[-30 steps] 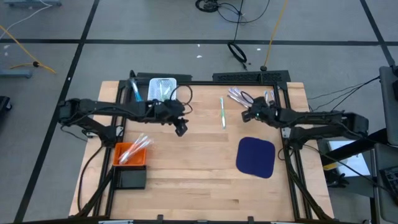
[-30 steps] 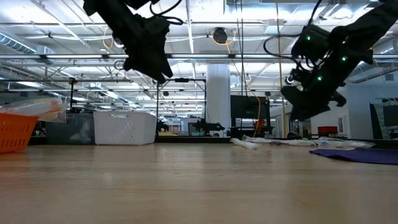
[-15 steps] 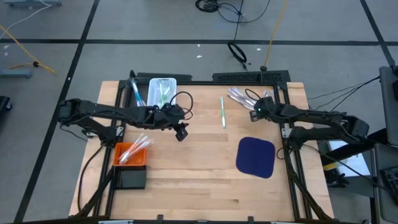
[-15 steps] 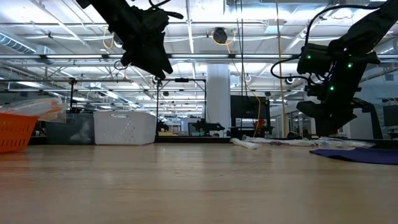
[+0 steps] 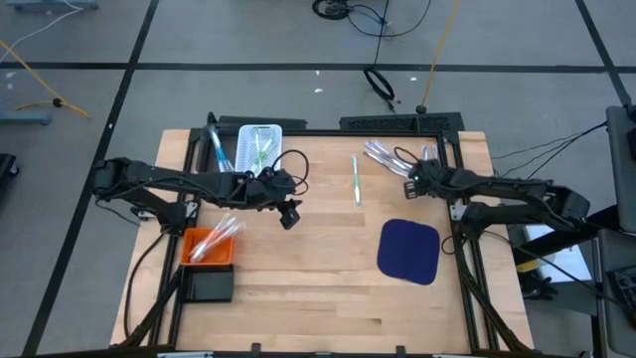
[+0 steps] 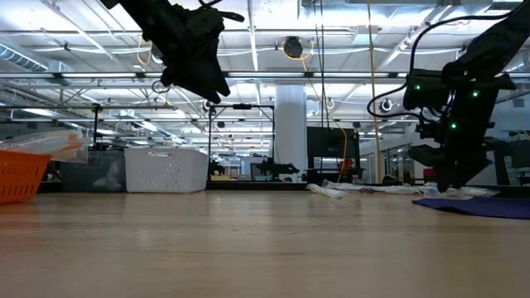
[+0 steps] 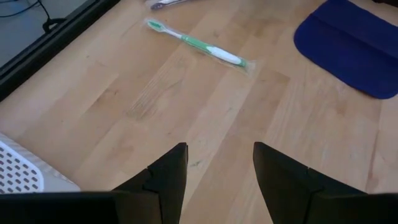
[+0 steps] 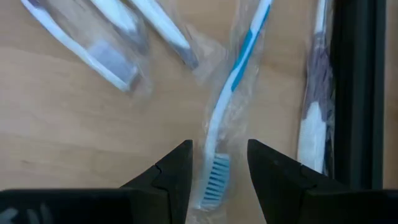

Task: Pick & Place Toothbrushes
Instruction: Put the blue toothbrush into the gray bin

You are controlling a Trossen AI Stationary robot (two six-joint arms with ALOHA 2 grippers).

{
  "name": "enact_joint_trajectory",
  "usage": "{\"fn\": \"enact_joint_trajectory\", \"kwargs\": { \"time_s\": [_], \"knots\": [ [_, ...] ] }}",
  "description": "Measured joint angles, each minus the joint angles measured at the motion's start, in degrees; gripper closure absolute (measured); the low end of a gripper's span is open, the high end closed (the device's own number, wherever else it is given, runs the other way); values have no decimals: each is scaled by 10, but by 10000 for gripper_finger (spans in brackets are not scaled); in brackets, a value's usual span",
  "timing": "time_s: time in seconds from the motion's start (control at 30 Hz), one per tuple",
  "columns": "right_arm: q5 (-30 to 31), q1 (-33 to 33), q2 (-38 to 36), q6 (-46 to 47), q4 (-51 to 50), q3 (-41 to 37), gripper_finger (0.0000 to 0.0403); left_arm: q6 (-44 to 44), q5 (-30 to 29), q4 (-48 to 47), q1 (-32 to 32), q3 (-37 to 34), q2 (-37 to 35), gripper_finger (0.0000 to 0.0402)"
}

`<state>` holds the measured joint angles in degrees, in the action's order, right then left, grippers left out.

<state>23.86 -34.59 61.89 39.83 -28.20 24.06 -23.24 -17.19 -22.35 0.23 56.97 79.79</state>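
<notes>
Right wrist view first — my right gripper (image 8: 217, 171) has its fingers apart, and the brush head of a wrapped blue toothbrush (image 8: 231, 87) sits right in the gap between them. Its handle runs straight away from the gripper, so the long axis lies along the gap between the fingers, not across it. I judge a close here would catch the bristle end alone, unless I turn the wrist or slide up toward the handle.

More wrapped toothbrushes (image 8: 112, 59) lie just beside the blue one, touching or overlapping at the wrappers; one more lies against the dark frame rail (image 8: 354, 87).

High view: that whole pile (image 5: 383, 154) is at the far right of the bench (image 5: 318, 298), well apart from the white basket (image 5: 259, 145), and the right gripper (image 5: 414, 183) is at the pile's near edge — clearly the nearer arm.

Left gripper (image 5: 289, 215) hangs empty, fingers apart, just in front of the white basket. A lone green toothbrush (image 5: 355, 180) lies between the basket and the pile, long axis running away from the front edge. The basket already holds a few brushes.
</notes>
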Motion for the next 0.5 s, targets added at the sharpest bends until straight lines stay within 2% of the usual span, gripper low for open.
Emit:
{"fn": "enact_joint_trajectory", "kwargs": {
  "time_s": [0.3,0.4,0.5],
  "knots": [
    [1,0,0,0,12,-21,269,0,0,1,0,0,0,220],
    [1,0,0,0,9,-22,299,0,0,2,0,0,0,220],
    [0,0,0,0,8,-22,351,0,0,2,0,0,0,220]
  ]
}}
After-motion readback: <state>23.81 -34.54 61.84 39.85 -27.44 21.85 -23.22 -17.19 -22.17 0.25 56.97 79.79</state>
